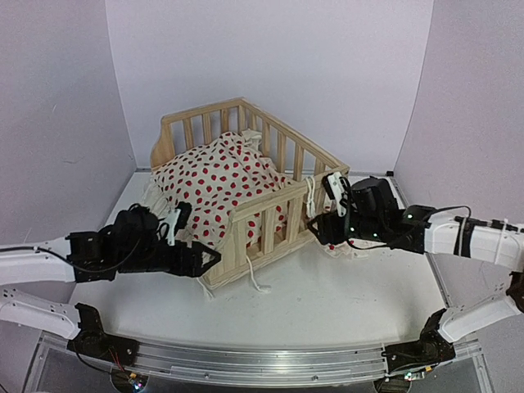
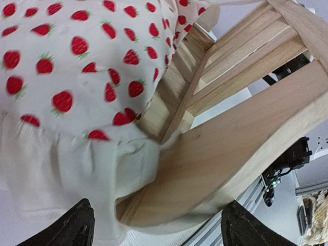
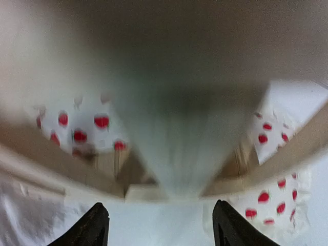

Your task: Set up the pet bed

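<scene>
The pet bed (image 1: 246,213), a light pine frame with slatted rails, stands in the middle of the table, and its red-dotted white cushion (image 1: 217,180) lies bunched inside. My left gripper (image 1: 206,262) sits at the bed's near-left corner, open; in the left wrist view the frame's end board (image 2: 241,138) and the cushion's ruffle (image 2: 77,169) lie just ahead of the fingertips (image 2: 77,228). My right gripper (image 1: 318,231) is open at the bed's right corner post (image 3: 174,148), which is blurred and close in the right wrist view. White tie strings (image 1: 258,282) hang out under the front rail.
White walls enclose the table on three sides. An aluminium rail (image 1: 262,360) with both arm bases runs along the near edge. The right arm's black body shows beyond the bed (image 2: 292,159) in the left wrist view.
</scene>
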Controlling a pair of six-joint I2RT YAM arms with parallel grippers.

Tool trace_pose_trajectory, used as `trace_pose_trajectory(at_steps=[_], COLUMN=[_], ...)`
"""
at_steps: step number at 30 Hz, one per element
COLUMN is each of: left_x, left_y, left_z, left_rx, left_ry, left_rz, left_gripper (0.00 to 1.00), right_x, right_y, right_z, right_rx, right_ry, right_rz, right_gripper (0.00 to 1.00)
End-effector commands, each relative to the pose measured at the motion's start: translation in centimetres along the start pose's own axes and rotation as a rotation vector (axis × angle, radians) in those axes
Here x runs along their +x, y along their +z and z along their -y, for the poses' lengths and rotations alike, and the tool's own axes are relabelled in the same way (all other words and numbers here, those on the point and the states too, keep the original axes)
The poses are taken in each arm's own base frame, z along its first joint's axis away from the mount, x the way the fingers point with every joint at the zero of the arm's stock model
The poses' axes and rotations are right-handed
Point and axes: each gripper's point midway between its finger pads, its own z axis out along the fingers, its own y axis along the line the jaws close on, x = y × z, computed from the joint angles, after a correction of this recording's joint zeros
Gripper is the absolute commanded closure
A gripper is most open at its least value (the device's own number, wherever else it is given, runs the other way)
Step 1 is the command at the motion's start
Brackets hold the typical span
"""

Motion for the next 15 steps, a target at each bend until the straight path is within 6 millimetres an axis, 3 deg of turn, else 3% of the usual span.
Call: trace_pose_trajectory(at_steps=[1,4,8,11,15], left_x=[3.5,6.0,7.6,7.1,6.6], left_y=[-1.4,-1.0,0.8,2.0,2.5], left_z=[-3.6,-5.3,-7.0,-7.8,-9.1], left_rx=[0.006,0.036,0.004,0.027,-0.020], left_ry=[-0.167,-0.235,-0.241,-0.183,-0.046], left_rz=[0.021,0.030,0.029,0.142,0.261], left_gripper=[0.14,0.09,0.12,0.22,0.33], right_x=[9.2,11.5,13.0,13.9,14.3], right_y=[-5.5,-6.0,-4.9,-3.0,0.3], right_z=[0.7,-0.7,-7.3,-11.5,-13.5], right_rx=[0.016,-0.071,-0.313,-0.401,-0.409], right_ry=[-0.021,-0.028,-0.091,-0.179,-0.228], right_rz=[-0.360,-0.388,-0.334,-0.245,-0.153], right_gripper=[0.22,0.13,0.13,0.14,0.17])
